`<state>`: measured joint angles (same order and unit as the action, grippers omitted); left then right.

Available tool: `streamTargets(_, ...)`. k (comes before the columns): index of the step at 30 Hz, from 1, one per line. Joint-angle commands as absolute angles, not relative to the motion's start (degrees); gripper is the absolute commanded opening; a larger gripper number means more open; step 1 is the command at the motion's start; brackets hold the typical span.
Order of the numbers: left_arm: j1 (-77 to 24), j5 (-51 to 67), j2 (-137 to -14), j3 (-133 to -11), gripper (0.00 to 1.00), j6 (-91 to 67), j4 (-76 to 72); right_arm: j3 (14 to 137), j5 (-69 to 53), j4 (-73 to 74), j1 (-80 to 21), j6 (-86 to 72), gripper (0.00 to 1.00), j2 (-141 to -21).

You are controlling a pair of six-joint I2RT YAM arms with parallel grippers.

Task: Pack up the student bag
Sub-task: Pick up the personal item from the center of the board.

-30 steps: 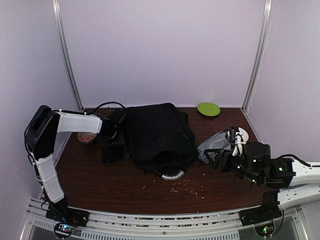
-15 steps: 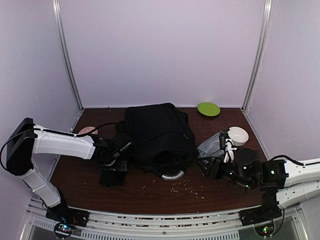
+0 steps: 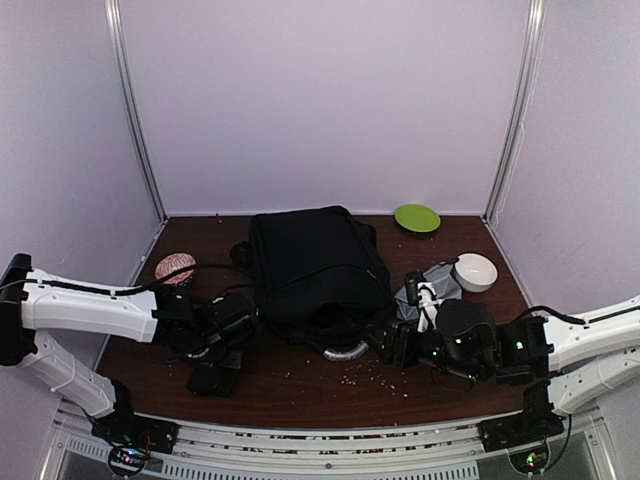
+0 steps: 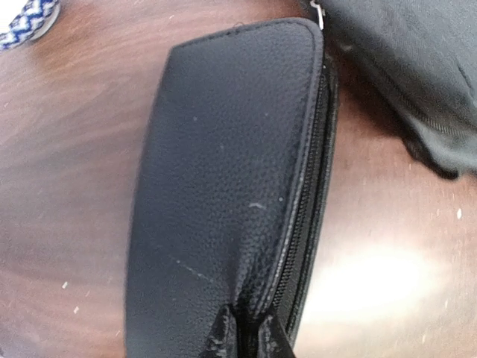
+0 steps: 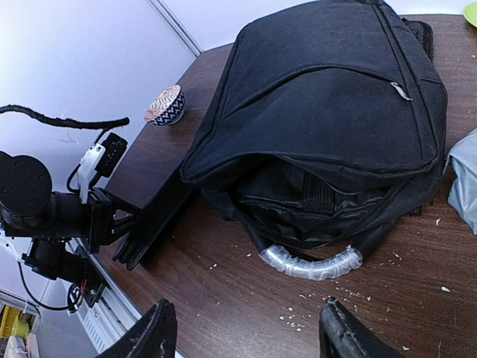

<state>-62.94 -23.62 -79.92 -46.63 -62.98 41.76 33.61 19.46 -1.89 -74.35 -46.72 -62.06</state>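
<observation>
Up close, left pincer [image 4: 244, 334] pinches the notebook [image 4: 223, 186] edge (hidden overhead); right pincer [image 5: 246, 317] gapes toward the student bag [image 5: 328, 112].

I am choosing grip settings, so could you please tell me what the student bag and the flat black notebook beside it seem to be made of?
The student bag looks like soft woven fabric, matte black, with folds and seams. The black notebook is probably leather or imitation: pebbled grain, slight sheen, zipped edge.
</observation>
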Motion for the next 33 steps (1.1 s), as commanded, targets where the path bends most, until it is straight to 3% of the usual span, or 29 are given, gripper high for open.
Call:
streamTargets(1, -64.1, -20.7, -73.4, -48.0, 0.00, -67.0, 52.4, 36.2, 19.4, -2.6, -75.1, -45.8, 0.65, -62.2)
streamTargets(8, -64.1, -25.6, -59.5, -51.9, 0.00, -68.0, 62.7, 36.4, 19.5, -2.7, -75.3, -45.1, 0.65, -61.3)
streamTargets(13, -64.1, -26.5, -49.7, -54.4, 0.00, -62.5, 58.0, 36.1, 18.1, -6.2, -75.4, -43.9, 0.66, -61.7)
streamTargets(23, -64.1, -14.4, -37.6, -53.2, 0.00, -47.0, 20.9, 34.0, 6.4, -24.4, -75.1, -41.4, 0.73, -59.7)
streamTargets(28, -64.1, -5.3, -40.4, -52.5, 0.00, -43.9, 0.4, 34.0, -1.6, -32.9, -73.4, -41.1, 0.90, -59.9)
streamTargets(33, -64.1, 3.9, -45.5, -52.6, 0.00, -44.3, -14.1, 34.6, -13.4, -45.1, -68.6, -45.9, 1.00, -64.0)
